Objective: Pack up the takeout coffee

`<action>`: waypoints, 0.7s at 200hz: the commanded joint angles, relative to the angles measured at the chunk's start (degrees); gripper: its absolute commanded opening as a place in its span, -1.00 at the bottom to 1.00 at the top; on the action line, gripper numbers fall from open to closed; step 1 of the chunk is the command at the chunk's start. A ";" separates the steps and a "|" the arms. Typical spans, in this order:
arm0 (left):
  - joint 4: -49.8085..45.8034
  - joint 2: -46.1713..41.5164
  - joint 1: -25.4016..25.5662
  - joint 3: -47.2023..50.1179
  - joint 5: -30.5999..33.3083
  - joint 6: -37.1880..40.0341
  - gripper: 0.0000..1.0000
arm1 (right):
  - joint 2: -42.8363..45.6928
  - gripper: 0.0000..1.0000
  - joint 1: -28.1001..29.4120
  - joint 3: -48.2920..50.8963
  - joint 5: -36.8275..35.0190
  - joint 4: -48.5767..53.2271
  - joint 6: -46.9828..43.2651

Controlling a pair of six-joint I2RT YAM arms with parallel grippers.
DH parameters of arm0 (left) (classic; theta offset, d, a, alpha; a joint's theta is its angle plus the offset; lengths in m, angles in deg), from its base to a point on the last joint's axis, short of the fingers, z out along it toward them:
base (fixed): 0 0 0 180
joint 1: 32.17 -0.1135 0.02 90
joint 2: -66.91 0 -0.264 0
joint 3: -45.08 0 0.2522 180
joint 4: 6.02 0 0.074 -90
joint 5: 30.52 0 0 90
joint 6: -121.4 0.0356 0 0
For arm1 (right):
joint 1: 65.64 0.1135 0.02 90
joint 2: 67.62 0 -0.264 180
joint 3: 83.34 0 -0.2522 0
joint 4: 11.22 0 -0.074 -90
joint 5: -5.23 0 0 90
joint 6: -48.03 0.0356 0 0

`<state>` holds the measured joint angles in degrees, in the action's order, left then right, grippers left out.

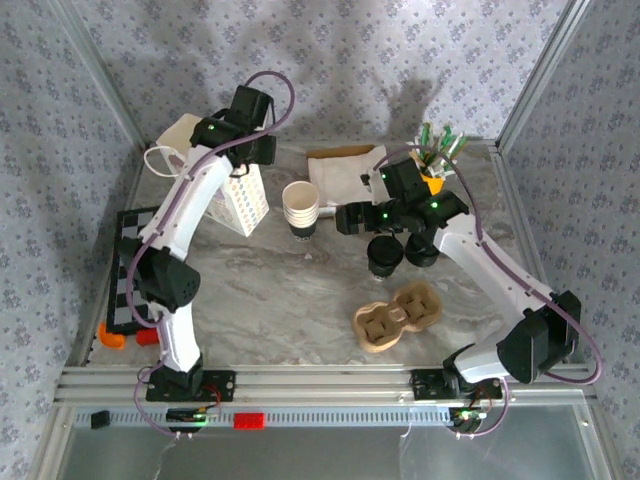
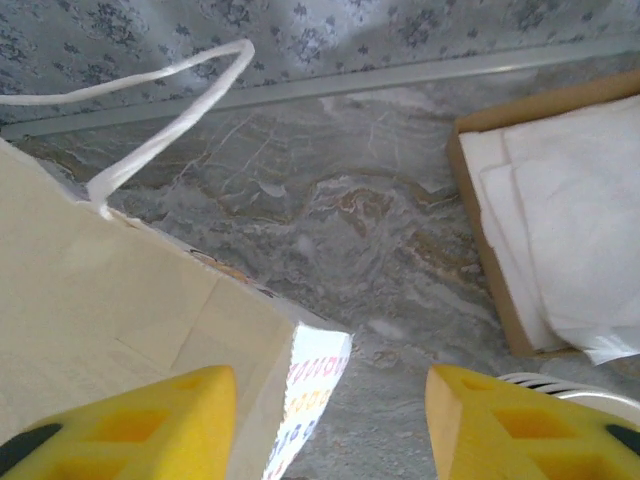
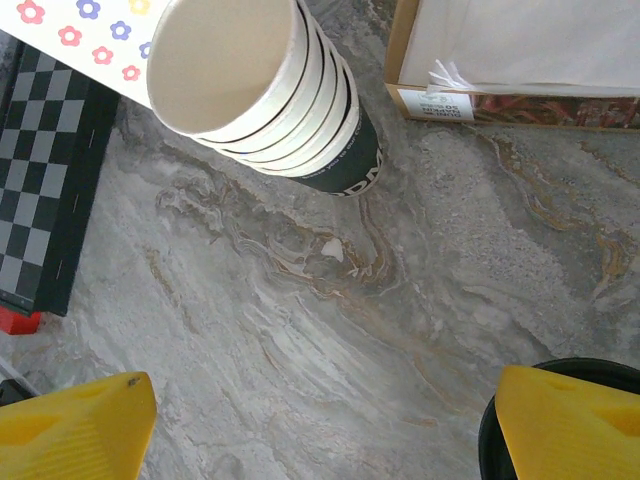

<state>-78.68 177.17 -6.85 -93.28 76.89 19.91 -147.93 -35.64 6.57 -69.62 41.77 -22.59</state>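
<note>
Since the paper cup stack [image 3: 262, 95] (it looks like a nested stack, dark band at the base) stands upright on the marble table [image 3: 300, 320] near the paper bag [image 2: 120, 300], the right gripper [image 3: 320, 425], fingers spread wide, should approach level, centre the stack, and close gently. The left gripper [image 2: 330, 420], also spread, hovers at the bag's rim.

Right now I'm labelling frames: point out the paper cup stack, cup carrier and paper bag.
paper cup stack [image 3: 225, 65], right wrist view, top cup's inside
cup carrier [image 1: 398, 316], top view, centre
paper bag [image 2: 110, 330], left wrist view, cream panel
</note>
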 commanded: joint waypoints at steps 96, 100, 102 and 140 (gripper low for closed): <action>-11.95 4.66 -2.29 -7.34 -2.76 9.35 -0.85 | 0.36 0.87 -2.06 -2.23 -0.31 2.68 -1.22; -12.24 4.57 -2.34 -7.35 -3.00 9.70 -0.88 | 0.48 0.87 -2.16 -2.28 -0.39 2.78 -1.19; -12.39 4.50 -2.33 -7.36 -3.13 9.81 -0.90 | 0.48 0.87 -2.16 -2.32 -0.37 2.92 -1.25; -15.64 2.86 -2.48 -7.54 -4.92 12.23 -1.00 | 0.85 0.93 -2.99 -2.30 -1.09 4.40 -0.92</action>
<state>-88.47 181.89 -9.19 -99.01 74.25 29.29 -147.93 -37.94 6.46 -69.66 43.82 -23.01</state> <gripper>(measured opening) 0.047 0.956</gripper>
